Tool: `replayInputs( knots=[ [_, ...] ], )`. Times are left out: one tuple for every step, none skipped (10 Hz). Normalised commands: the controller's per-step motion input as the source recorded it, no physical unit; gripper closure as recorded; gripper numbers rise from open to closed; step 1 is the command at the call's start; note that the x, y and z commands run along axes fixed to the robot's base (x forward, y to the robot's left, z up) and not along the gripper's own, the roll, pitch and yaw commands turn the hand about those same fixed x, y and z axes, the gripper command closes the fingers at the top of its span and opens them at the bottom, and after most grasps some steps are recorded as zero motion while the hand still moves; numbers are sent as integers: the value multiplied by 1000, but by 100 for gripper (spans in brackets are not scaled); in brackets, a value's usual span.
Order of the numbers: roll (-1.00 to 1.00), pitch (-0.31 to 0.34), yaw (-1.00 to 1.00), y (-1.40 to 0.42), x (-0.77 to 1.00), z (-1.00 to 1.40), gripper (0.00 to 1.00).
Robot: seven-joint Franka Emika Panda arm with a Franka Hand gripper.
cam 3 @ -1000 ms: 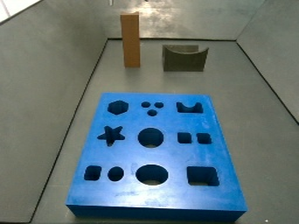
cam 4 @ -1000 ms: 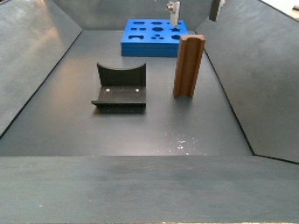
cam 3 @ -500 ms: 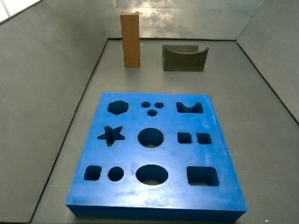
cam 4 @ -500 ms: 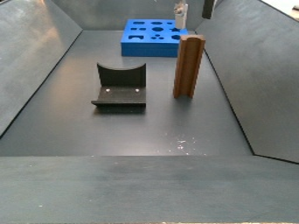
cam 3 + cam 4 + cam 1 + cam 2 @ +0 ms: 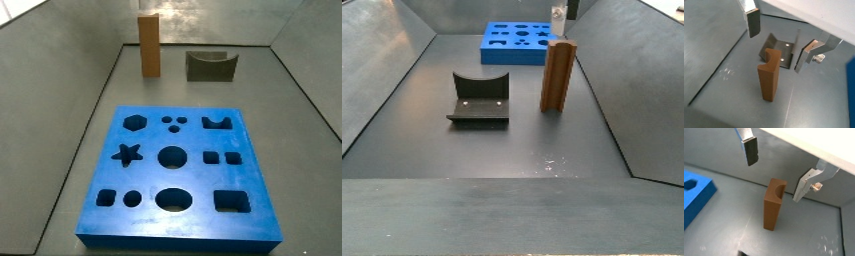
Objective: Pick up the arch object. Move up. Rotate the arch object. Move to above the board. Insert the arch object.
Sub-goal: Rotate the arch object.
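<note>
- You have a grey floor point(image 5: 422, 110) of dull metal look, walled on its sides by slanting grey panels; faint scuffs show near its front edge in a side view.
- The board point(image 5: 182, 173) is the biggest thing on it: a thick bright-blue slab lying flat, with dark cut-outs, among them a star, a hexagon, circles, squares and a notched arch. In a side view point(image 5: 520, 41) it lies at the floor's far end, well apart from everything else.
- The fixture point(image 5: 478, 100), a dark bent bracket with a curved upper edge on a base plate, stands near the middle of the floor, beside the arch but not touching it. In a wrist view point(image 5: 781, 49) two pale screw heads show on its plate.
- The arch point(image 5: 557, 75) stands upright on end near the right wall: a slim tan-brown block with a wood-like look. From above point(image 5: 773, 204) you can see a curved notch cut into its top end. Nothing touches it.
- The gripper point(image 5: 774, 169) hangs above the arch with its fingers spread wide apart and nothing between them. The fingers point(image 5: 753, 22) are flat silver plates with dark pads, one to each side of the arch's top and clear of it. In a side view only the fingertips point(image 5: 557, 14) show, above the arch at the picture's upper edge.
</note>
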Motion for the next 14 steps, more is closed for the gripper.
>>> replayInputs(
  knots=[
    [-7,7,1000,-6,38,-29,0],
    [-7,7,1000,-6,38,-29,0],
    [-8,8,1000,-6,38,-29,0],
    [-8,8,1000,-6,38,-29,0],
    [-8,8,1000,-6,38,-29,0],
    [-9,9,1000,-6,38,-29,0],
    [-9,9,1000,-6,38,-28,0],
    [-10,9,1000,-6,38,-28,0],
    [-10,10,1000,-6,38,-28,0],
    [-11,10,1000,-6,38,-28,0],
    [-11,11,1000,-6,39,-28,0],
    [-12,11,1000,-6,39,-28,0],
    [-12,12,1000,-6,39,-27,0],
    [-13,13,1000,-6,39,-27,0]
  ],
)
